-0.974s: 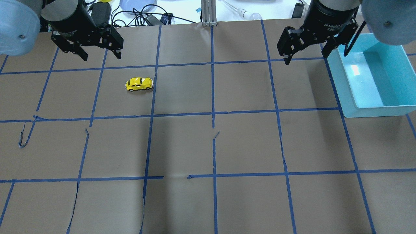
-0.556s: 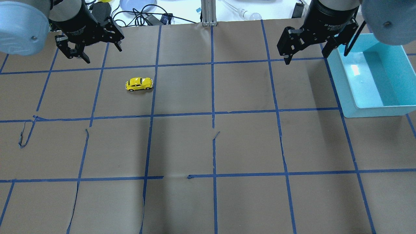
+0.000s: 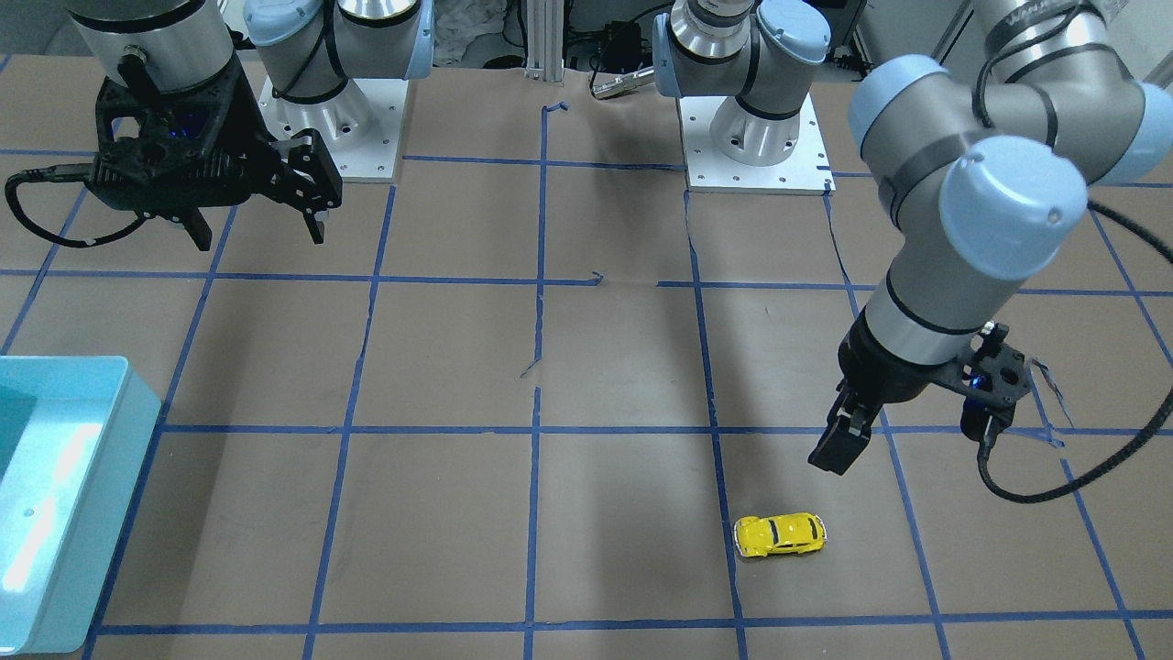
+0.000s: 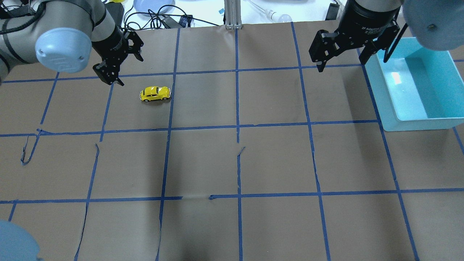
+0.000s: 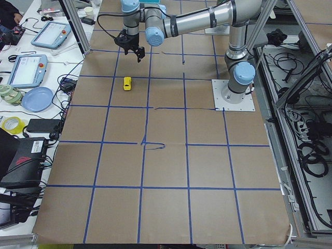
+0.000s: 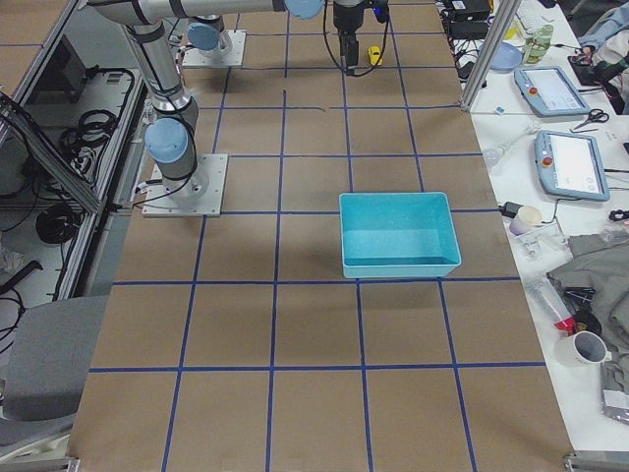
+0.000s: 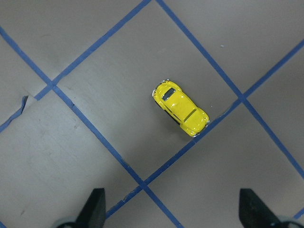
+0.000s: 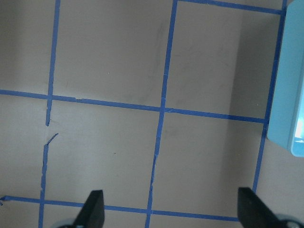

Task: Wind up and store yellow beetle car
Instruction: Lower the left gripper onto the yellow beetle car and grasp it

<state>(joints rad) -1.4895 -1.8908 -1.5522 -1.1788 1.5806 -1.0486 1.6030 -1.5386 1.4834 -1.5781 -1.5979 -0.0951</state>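
The yellow beetle car (image 4: 155, 94) stands on its wheels on the brown paper, alone in a taped square; it also shows in the front view (image 3: 780, 535) and in the left wrist view (image 7: 181, 109). My left gripper (image 4: 128, 70) is open and empty. It hangs a little to the left of and beyond the car, not touching it. Its fingertips (image 7: 92, 206) frame the bottom of the wrist view, with the car ahead of them. My right gripper (image 4: 340, 65) is open and empty at the far right, next to the bin.
A light blue bin (image 4: 388, 108) stands at the table's right side, with nothing seen in it; its edge shows in the right wrist view (image 8: 289, 95). Blue tape lines grid the paper. Cables, a plate and clutter lie beyond the far edge.
My left arm has swung in and turned, bringing its open gripper from the far left corner toward the car. The car and the right arm have not moved.
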